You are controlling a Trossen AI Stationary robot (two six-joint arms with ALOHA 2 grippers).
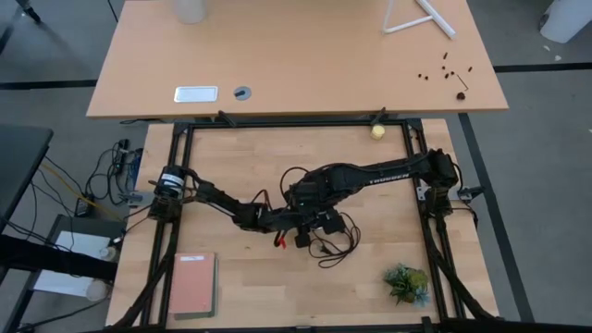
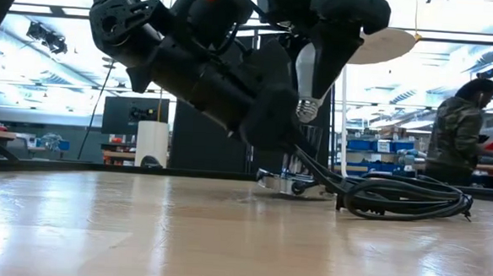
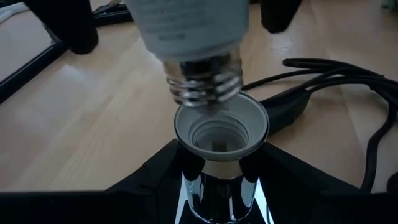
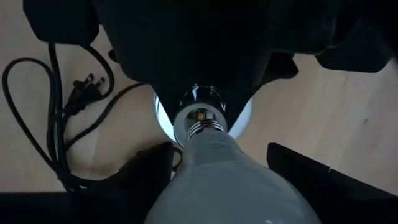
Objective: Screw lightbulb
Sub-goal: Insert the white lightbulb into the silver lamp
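Observation:
The white frosted lightbulb (image 2: 311, 74) hangs upright, its metal screw base (image 3: 202, 81) pointing down just above the socket's white mouth (image 3: 221, 127). Whether base and mouth touch I cannot tell. My right gripper (image 1: 310, 199) is shut on the bulb from above. The chrome socket (image 3: 217, 193) stands on its round silver disc (image 2: 288, 184) on the table's middle. My left gripper (image 3: 221, 199) is shut on the socket's stem, reaching in from the table's left. My left gripper pinches the socket's chrome stem (image 3: 214, 186) between its two fingers, below the white mouth. The fingers come slanting down from the table's left. The socket stands upright with its disc on the table. My right gripper pinches the bulb's wide glass part (image 4: 224, 186) between its two fingers (image 4: 149, 168), from above, pointing down. The bulb hangs upright below them, screw base (image 4: 200, 129) lowest, clear of the table.
The socket's black cord (image 2: 404, 197) lies coiled to the right of it, its plug (image 4: 84, 90) on the wood. A yellowish ball (image 1: 377, 131) sits at the far edge, a green plant (image 1: 407, 282) near right, a pink book (image 1: 194, 282) near left. A person (image 2: 458, 132) stands beyond the table.

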